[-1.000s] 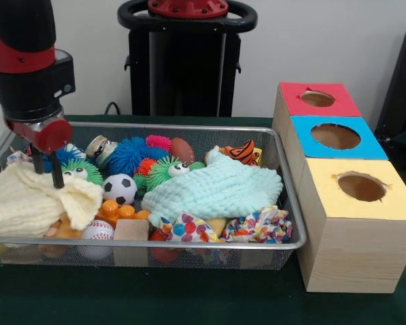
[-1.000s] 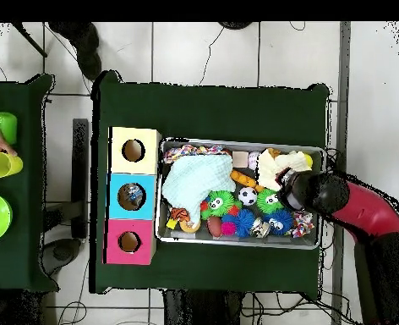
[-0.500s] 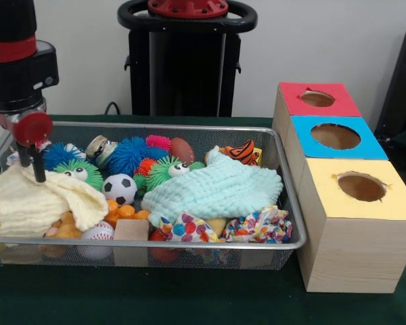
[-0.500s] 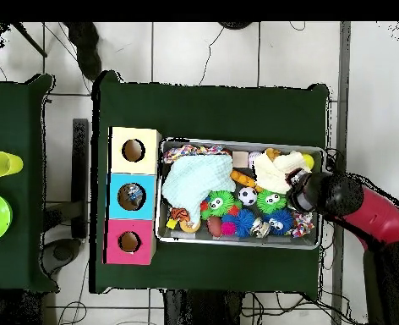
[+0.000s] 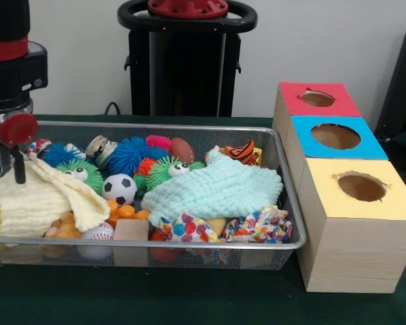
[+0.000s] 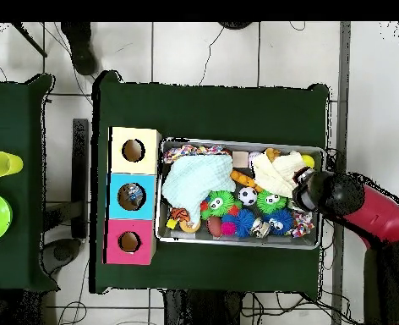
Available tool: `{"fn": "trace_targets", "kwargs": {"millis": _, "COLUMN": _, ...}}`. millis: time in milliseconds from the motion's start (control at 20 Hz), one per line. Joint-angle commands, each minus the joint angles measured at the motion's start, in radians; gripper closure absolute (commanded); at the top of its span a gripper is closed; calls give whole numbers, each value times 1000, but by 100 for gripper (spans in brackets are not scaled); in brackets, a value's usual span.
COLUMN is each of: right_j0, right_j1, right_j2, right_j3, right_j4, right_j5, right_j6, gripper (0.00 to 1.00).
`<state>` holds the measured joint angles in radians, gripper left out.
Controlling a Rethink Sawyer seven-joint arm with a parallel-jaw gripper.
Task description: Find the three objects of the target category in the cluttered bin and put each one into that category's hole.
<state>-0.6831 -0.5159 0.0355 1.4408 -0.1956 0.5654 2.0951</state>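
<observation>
Presently, at the left end of the wire mesh bin (image 5: 284,203), the pincer (image 5: 18,172) stood with its thin fingers together, clamped on the upper edge of the yellow cloth (image 5: 40,203), which draped down over the toys at that end. Right of it lay a green spiky ball (image 5: 78,172) with eyes, a blue spiky ball (image 5: 128,154), a small soccer ball (image 5: 120,188), a baseball (image 5: 97,233) against the front wall, and a wooden block (image 5: 131,233). A brown football (image 5: 182,149) sat toward the far wall. A pale green cloth (image 5: 213,189) covered the bin's right half, a tiger toy (image 5: 242,152) showing behind it. Right of the bin on the desk (image 5: 189,298) stood the red box (image 5: 318,101), blue box (image 5: 335,139) and yellow box (image 5: 362,189), each with a round hole.

The target category was not stated. If the balls were meant, judgement placed most of them right of the pincer, a yellow one close beside it, with the holes well apart at the opposite end. The coming move would turn on shedding the cloth clear of that rightward path; dragged toys were the risk.
</observation>
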Motion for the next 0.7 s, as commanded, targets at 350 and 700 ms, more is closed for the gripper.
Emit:
{"fn": "trace_targets", "kwargs": {"millis": 350, "right_j0": 161, "right_j1": 228, "right_j2": -60, "right_j3": -161, "right_j4": -78, "right_j5": -28, "right_j6": 40, "gripper": 0}}
{"fn": "trace_targets", "kwargs": {"millis": 700, "right_j0": 210, "right_j1": 278, "right_j2": -54, "right_j3": -161, "right_j4": -64, "right_j5": -75, "right_j6": 51, "gripper": 0}}
